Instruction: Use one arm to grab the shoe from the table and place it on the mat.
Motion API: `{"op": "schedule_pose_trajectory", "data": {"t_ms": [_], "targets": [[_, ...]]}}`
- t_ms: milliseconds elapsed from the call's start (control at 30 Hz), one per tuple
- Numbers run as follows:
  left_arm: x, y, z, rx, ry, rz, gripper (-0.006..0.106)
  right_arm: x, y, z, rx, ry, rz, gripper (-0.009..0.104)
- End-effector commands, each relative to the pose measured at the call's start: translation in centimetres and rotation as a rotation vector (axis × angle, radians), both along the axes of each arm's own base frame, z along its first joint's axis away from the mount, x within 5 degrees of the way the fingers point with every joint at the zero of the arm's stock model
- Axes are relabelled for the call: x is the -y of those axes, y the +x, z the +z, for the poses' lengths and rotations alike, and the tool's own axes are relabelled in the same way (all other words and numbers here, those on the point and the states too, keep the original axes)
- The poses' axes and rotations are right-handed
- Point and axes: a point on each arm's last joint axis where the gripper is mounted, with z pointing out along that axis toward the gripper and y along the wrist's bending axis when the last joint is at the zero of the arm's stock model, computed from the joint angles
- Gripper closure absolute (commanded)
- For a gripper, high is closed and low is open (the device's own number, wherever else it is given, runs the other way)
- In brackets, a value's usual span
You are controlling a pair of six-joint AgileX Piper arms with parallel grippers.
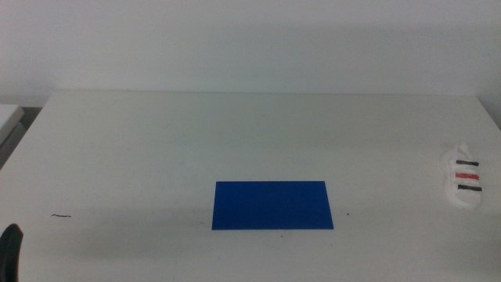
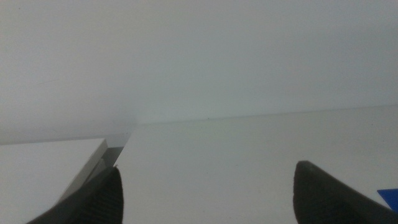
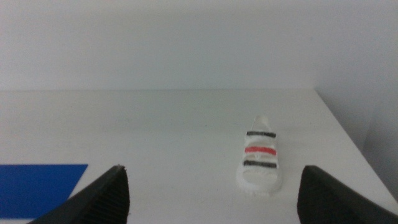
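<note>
The white shoe (image 1: pixel 465 176) with two black straps and one red strap lies on the white table (image 1: pixel 250 141) near its right edge. The blue mat (image 1: pixel 272 205) lies flat at the table's front centre, well left of the shoe. My right gripper (image 3: pixel 211 186) is open and empty; its wrist view shows the shoe (image 3: pixel 260 155) ahead between the jaws and a corner of the mat (image 3: pixel 37 180). The right arm is out of the middle view. My left gripper (image 2: pixel 208 186) is open and empty, with only a dark tip (image 1: pixel 11 251) showing at the bottom left of the middle view.
A small dark speck (image 1: pixel 61 215) lies on the table at the front left. The edge of another white surface (image 1: pixel 9 116) shows beyond the table's left side, also in the left wrist view (image 2: pixel 50 165). A plain wall stands behind the table.
</note>
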Motion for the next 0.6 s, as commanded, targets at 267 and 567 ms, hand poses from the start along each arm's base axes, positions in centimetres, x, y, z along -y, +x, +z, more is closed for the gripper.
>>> {"op": "schedule_pose_trajectory", "data": {"t_ms": [267,567], "targets": [[0.0,0.0,0.1,0.007,-0.005,-0.002,0.007,-0.1,-1.0,8.9,-0.091,-0.005,0.009,0.002],[0.0,0.0,0.1,0.007,-0.005,-0.002,0.007,-0.4,5.7,16.8,-0.547,0.047,0.012,0.002]]}}
